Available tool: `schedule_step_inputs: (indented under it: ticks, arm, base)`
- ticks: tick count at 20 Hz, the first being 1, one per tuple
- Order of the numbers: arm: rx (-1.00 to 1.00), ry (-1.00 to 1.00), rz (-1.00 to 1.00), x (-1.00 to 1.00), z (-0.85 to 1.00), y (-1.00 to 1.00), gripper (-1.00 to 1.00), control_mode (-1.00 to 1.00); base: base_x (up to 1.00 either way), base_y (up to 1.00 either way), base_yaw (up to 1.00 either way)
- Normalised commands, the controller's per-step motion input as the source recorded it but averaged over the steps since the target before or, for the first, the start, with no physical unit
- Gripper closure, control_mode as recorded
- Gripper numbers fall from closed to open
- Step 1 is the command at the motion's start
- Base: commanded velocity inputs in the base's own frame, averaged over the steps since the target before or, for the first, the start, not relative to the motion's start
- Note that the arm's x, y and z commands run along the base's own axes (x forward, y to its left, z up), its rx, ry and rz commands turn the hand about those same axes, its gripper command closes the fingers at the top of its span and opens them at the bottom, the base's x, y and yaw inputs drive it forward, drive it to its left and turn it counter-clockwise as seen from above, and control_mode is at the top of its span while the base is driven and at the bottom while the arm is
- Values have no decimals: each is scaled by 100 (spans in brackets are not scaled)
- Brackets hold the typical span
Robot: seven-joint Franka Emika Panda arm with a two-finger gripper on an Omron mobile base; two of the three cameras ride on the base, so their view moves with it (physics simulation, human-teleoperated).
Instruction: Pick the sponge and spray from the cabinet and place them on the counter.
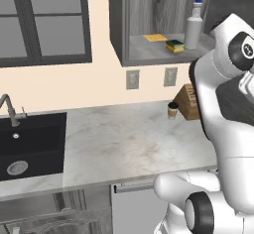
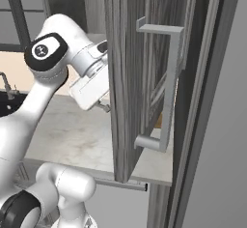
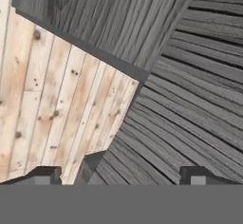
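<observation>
Presently, operator, your two-finger gripper [image 3: 118, 175] stands with its jaws wide apart and empty, close against the dark grey wood-grain wall cabinet [image 1: 119, 25]. On that cabinet's grey inner shelf sit one small yellow sponge with a dark green top [image 1: 174, 45], one pale grey-white spray bottle with a narrow pointed cap [image 1: 193, 29] just beside it, and one thin flat yellow cloth [image 1: 155, 37]. Expect the sponge to be light and yielding; grip across its short sides. The bottle looks rigid, smooth and tall, so likely to tip; take its cylindrical body. Below the cabinet, one white-beige marble-look counter [image 1: 124, 144] awaits both.
</observation>
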Motion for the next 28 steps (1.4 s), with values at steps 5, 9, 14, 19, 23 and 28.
schedule_step_inputs:
  ticks: [5,9,14,19,23,28]
  arm:
    - [16,-11,0,-19,-1,37,-100,-100]
    - [13,-10,0,-11,0,40,-100,-100]
    - [10,-7,-2,-5,-16,32,-100,-100]
    - [11,-8,-5,-15,-15,24,-100,-100]
    - [18,-11,-5,-12,-9,17,-100,-100]
    - [18,-4,1,-13,-7,20,-100,-100]
  base:
    - [0,0,0]
    - [0,0,0]
    - [0,0,0]
    - [0,0,0]
    - [0,0,0]
    - [0,0,0]
